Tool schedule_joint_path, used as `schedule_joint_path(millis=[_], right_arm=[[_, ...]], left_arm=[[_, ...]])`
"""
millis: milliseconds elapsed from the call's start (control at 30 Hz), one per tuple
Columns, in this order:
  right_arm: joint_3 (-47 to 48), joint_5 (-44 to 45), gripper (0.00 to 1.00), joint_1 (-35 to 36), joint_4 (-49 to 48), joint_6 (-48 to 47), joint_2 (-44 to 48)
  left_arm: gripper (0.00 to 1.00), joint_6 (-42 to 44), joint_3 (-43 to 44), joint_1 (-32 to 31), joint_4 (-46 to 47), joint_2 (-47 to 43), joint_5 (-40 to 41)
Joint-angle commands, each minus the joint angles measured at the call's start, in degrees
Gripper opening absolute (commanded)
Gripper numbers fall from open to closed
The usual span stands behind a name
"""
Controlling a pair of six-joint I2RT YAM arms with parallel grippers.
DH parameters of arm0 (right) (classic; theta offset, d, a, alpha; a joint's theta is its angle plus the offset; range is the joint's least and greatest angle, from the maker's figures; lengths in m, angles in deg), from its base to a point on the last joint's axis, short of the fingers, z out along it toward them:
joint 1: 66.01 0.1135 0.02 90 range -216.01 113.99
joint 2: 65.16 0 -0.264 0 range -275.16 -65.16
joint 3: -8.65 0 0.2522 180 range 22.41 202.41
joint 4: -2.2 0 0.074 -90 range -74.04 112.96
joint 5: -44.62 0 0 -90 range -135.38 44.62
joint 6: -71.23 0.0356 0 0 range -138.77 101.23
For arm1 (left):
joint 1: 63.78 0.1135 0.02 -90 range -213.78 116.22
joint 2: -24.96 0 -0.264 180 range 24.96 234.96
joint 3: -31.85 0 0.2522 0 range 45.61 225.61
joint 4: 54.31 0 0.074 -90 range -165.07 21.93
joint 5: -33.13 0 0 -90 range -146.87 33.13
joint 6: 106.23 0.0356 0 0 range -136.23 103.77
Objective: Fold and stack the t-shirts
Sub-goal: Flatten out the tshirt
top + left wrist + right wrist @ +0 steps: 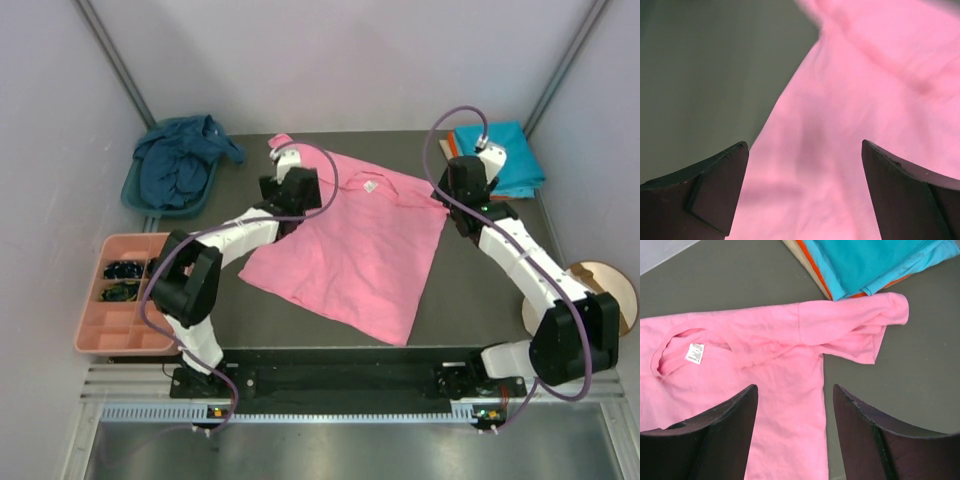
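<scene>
Pink cloth is spread flat in the top view: the pink t-shirt (350, 255) lies mid-surface (470, 300), collar far, hem near, its long axis slightly slanted. The left gripper (287, 172) is held over the shirt's left shoulder and the right gripper (462, 198) by its right sleeve (435, 195), so each arm is nearer its own side. In the left wrist view, the jaws are seen wide apart and empty above the shirt's edge. In the right wrist view, the jaws are parted with nothing held; the sleeve lies just ahead and the folded turquoise shirt (865, 260) close beyond.
</scene>
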Motion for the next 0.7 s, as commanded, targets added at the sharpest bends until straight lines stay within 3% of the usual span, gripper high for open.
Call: schedule_joint_path(millis=[0, 167, 667], right_arm=[[-1.5, -2.5, 0.62, 0.1, -0.1, -0.7, 4.9], [-2.9, -3.1, 0.62, 0.1, -0.3, -0.7, 5.8], [-3.4, -5.7, 0.63, 0.2, -0.8, -0.6, 5.3]], left_arm=[[0.99, -9.2, -9.0, 0.9, -13.1, -7.6, 1.5], [0.99, -14.4, -20.3, -0.7, -15.7, -15.8, 0.0], [0.99, -18.5, -25.3, -0.9, -20.1, -18.1, 1.7]])
